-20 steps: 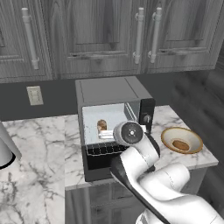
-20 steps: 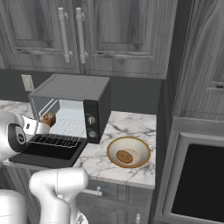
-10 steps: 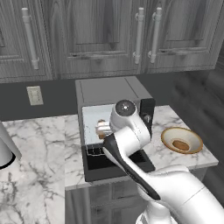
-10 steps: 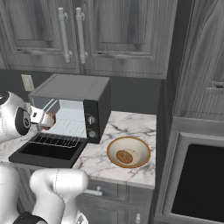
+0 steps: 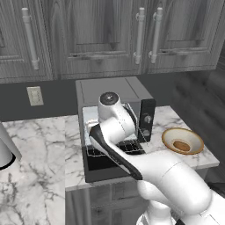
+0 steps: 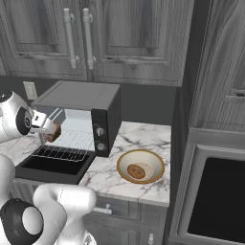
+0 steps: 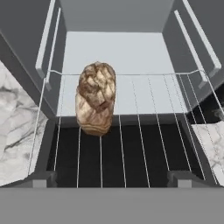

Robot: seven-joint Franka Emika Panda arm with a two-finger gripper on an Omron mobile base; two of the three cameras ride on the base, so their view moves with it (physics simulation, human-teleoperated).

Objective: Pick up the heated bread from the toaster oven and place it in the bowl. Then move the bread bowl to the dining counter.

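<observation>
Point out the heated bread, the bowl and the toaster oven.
heated bread (image 7: 96,98), hand view, middle of the crust.
bowl (image 6: 158,164), right base view, right rim.
toaster oven (image 6: 79,93), right base view, grey top.

There was one toaster oven (image 6: 79,112) with two knobs, one golden-brown roll (image 7: 96,98) on its single wire rack (image 7: 131,131), one bowl (image 6: 141,166) holding one flat bread piece (image 6: 136,171), and one wall outlet (image 5: 34,96).

no readable text (labels, brands, numbers)
</observation>
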